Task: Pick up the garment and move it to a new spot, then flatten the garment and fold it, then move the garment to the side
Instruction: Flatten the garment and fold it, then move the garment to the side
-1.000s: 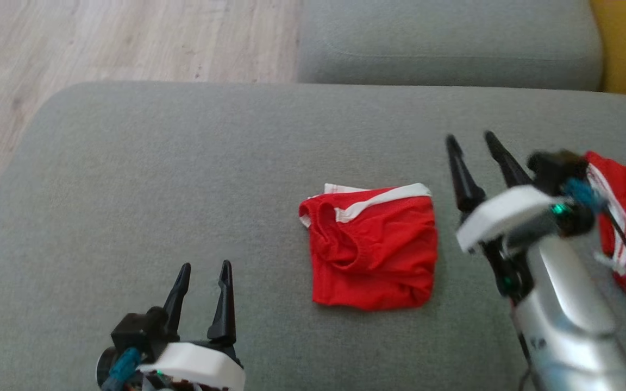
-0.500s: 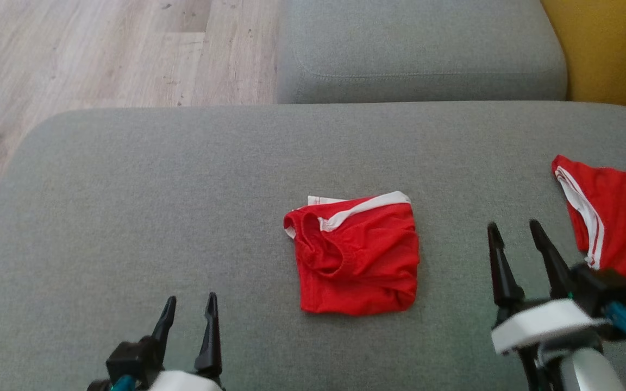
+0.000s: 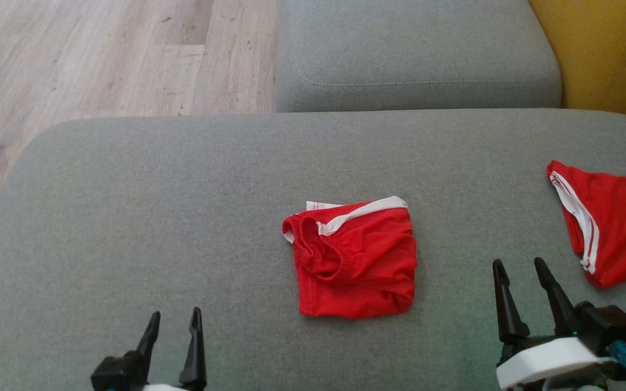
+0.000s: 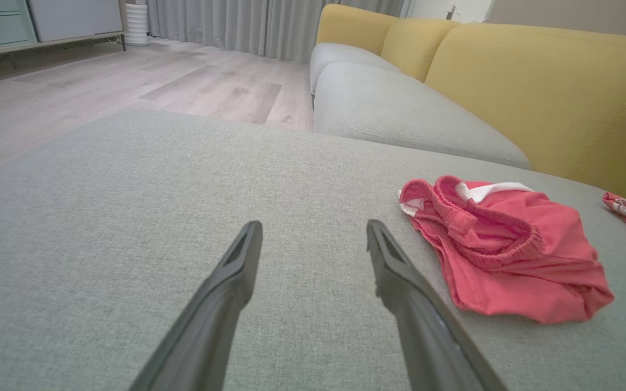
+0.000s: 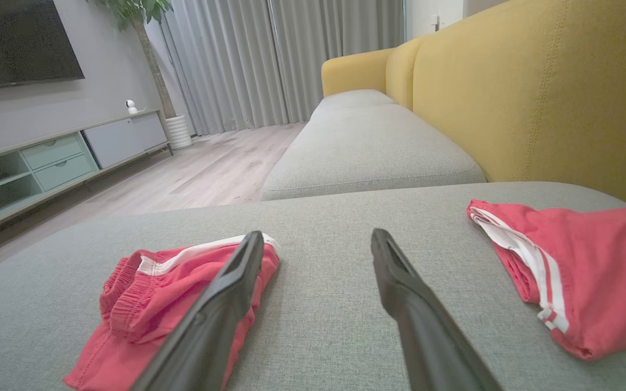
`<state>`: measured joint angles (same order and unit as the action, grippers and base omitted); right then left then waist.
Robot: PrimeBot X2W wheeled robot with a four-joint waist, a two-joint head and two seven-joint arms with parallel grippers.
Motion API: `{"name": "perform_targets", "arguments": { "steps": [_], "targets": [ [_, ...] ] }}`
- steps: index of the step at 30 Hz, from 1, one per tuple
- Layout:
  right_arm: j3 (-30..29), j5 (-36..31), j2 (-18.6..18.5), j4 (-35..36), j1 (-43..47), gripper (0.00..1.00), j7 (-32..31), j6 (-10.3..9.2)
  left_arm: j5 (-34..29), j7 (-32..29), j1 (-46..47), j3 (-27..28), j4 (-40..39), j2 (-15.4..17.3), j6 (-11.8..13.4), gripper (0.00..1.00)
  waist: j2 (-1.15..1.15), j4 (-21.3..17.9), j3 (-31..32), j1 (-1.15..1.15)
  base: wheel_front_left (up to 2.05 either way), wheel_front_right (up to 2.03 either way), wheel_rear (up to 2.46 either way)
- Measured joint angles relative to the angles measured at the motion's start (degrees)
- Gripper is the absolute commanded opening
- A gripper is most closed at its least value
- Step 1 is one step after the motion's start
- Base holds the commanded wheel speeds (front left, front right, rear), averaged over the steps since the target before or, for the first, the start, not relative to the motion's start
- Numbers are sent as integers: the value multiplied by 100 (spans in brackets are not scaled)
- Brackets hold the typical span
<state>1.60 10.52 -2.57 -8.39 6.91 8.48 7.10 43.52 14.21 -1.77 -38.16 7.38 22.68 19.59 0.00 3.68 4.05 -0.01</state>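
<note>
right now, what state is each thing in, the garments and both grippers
middle red garment: folded, lying on the grey cushion, unheld
right red garment: lying on the cushion near its right side, unheld
left gripper: open, empty
right gripper: open, empty

No readable text, labels or numbers.

The right gripper (image 3: pixel 518 262), a second ago raised against the side shorts (image 3: pixel 620 222) and covering their near edge, has drawn back to the lower right corner, clear of them, its fingers apart as before. The left gripper (image 3: pixel 176 312) has sunk toward the bottom edge. The head camera has shifted, sliding the whole scene down and slightly left.
</note>
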Motion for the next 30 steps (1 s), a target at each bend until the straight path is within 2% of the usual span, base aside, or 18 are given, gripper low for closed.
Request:
{"name": "perform_targets", "arguments": {
  "steps": [23, 28, 30],
  "targets": [
    [23, 24, 0, -135, -8, 100, -154, 0, -177, 7, 15, 254, -7, 8, -51, 100, 0, 80, -101, 1, 0, 0, 0],
    [-14, 22, 0, -236, -424, 100, -550, 0, -227, 7, 53, 247, -23, -2, -55, 100, 0, 195, -212, 1, 0, 0, 0],
    [3, -27, 0, -406, -1028, 100, -1043, 0, -235, 7, 103, 231, -23, -30, -76, 100, 0, 326, -283, 1, 0, 0, 0]
  ]
}}
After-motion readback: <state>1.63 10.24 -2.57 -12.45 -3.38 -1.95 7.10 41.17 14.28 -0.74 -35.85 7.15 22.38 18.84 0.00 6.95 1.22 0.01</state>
